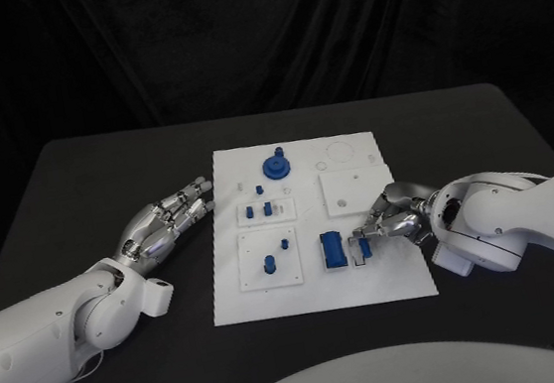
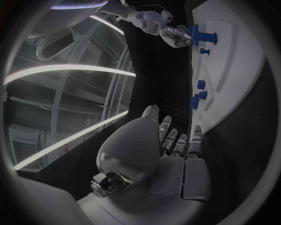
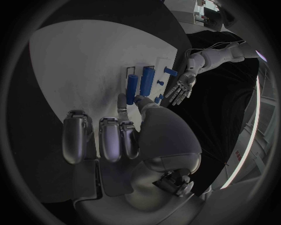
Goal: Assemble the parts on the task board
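The right hand [image 1: 387, 222] pinches a blue part [image 1: 333, 249] on the task board [image 1: 379, 274]; the left hand [image 1: 167, 223] hovers beside the board, fingers spread and empty.

No text, label, brand, number or sign could be read anywhere in the three views.
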Controlling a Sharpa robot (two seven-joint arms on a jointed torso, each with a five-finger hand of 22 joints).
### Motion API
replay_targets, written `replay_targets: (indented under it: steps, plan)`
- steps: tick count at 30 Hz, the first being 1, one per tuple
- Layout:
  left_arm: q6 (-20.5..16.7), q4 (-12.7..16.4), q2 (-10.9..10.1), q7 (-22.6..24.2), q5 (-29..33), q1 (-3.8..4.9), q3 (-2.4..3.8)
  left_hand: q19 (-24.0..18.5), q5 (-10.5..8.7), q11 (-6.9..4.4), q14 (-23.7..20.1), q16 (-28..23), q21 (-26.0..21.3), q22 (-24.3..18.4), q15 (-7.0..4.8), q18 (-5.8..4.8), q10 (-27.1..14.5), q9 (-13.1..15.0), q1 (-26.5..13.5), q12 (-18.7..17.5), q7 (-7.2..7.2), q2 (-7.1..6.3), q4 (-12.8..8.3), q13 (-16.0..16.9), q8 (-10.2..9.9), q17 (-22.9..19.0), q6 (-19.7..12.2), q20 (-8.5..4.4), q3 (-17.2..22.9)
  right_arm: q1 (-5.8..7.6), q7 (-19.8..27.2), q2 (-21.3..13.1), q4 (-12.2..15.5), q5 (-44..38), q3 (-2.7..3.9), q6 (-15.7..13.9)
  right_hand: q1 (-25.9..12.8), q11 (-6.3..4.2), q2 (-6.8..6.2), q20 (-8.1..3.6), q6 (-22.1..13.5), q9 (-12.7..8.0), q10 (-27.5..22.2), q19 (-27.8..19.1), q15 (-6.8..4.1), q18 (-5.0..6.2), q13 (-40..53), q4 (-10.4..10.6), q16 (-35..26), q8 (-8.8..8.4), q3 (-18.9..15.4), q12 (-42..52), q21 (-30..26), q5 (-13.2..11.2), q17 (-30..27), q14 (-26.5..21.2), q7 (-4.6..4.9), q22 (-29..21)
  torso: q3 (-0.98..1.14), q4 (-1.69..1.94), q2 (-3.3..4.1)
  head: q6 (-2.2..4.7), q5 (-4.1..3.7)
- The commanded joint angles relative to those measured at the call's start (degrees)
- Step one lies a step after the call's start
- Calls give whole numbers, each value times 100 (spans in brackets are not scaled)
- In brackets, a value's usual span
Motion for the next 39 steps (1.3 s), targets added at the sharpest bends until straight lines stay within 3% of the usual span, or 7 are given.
replay_targets:
  steps: [1,7,17,26,31,39]
  plan:
    - [70,12,9,210,29,-11,5,-1,38,34,13,0,24,3,45,66,-5,1,42,27,22,36,8,10,4,-3,-21,23,26,-14,-4,13,-14,107,-1,184,-77,12,5,-22,29,-8,606,93,-13,103,1508,37,-25,-11,-5,15,-29,-43,-6,320,6,1127,-3,-6,-8,0,10]
    - [74,5,14,209,29,-12,5,-1,38,34,13,0,24,3,45,66,-5,1,42,27,22,36,8,10,4,-3,-21,23,26,-20,-76,40,-27,110,-1,288,-130,13,0,-20,40,-5,606,89,-13,106,1508,61,-7,-8,-14,15,-42,-124,42,330,6,1124,8,-4,-3,0,7]
    - [82,-4,21,207,29,-17,5,0,37,36,15,1,25,1,52,65,-6,0,46,28,24,39,1,10,4,-3,-25,27,36,-30,-128,74,-46,110,-2,375,-200,12,-3,-19,58,3,606,70,-13,118,1508,94,-9,0,-27,15,-90,-236,32,330,3,1109,3,-4,-2,0,7]
    - [92,-8,23,197,29,-21,5,0,37,36,15,1,25,1,52,65,-6,0,46,28,24,39,1,10,4,-3,-25,27,36,-36,-150,104,-71,110,-2,413,-400,28,4,-11,26,19,606,80,-1,112,1508,214,6,-10,-101,15,-82,-643,63,337,23,1116,6,-7,-2,0,19]
    - [98,-10,24,192,29,-23,5,0,37,36,15,1,25,1,52,65,-6,0,46,28,24,39,1,10,4,-3,-25,27,36,-39,-161,124,-107,110,-2,426,-669,57,21,11,-7,30,606,75,24,116,1508,406,0,-23,-250,15,-105,-1110,41,332,55,1112,5,-10,0,0,30]
    - [107,-12,19,178,29,-26,5,0,36,36,17,2,25,-2,66,65,-9,0,48,29,25,41,-3,9,4,-2,-24,31,44,-40,-142,125,-124,106,-2,398,-868,75,47,28,-56,49,606,72,41,120,1508,561,-2,-33,-400,15,-126,-1507,27,329,74,1108,2,-7,-1,0,38]
